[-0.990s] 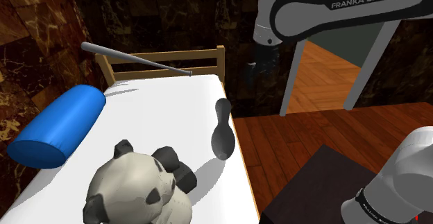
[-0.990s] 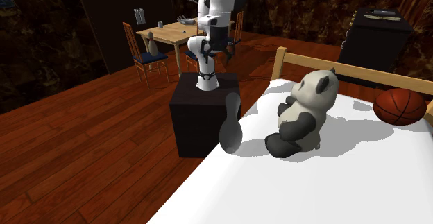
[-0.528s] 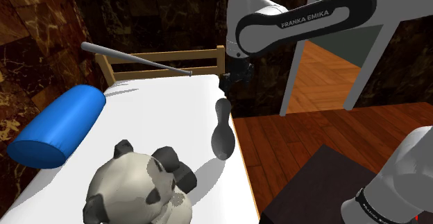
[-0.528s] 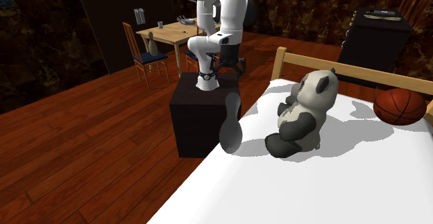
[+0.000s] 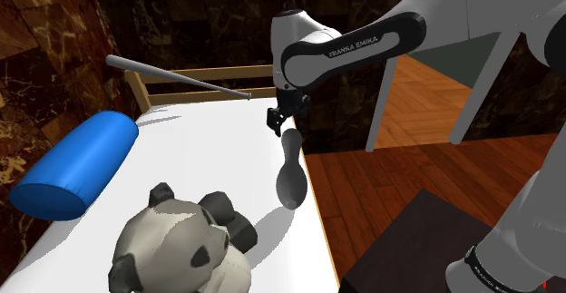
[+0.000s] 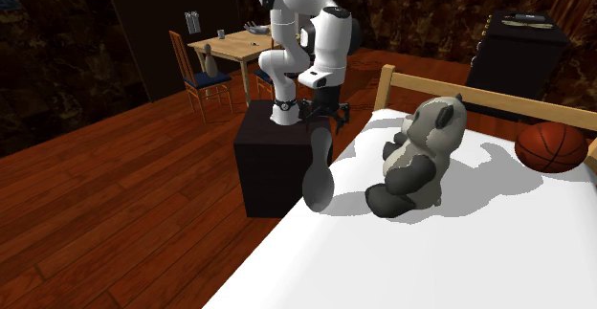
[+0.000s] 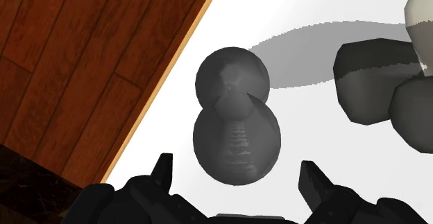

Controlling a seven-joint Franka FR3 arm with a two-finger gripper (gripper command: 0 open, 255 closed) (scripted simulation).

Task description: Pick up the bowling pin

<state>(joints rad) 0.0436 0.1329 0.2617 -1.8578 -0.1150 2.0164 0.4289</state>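
- Nearest in the shoulder view, a black-and-white panda toy (image 5: pixel 181 246) sits on the white bed (image 5: pixel 209 146).
- Just beyond it, the dark grey bowling pin (image 5: pixel 290 175) stands upright close to the bed's edge, on the side toward the wooden floor.
- The pin looks rigid, smooth and rounded, so probably slick. It likely tips easily on bedding, and a fall could send it off the edge.
- The narrow neck under the head seems the best hold, since the bulge above would stop it slipping.
- The jaws hang just above the pin's head, open and touching nothing. In the wrist view the fingers (image 7: pixel 163 173) stand well apart on either side of the pin.
- Farther off lie a blue bolster (image 5: pixel 77 162) and a grey baseball bat (image 5: pixel 177 78) at the headboard.
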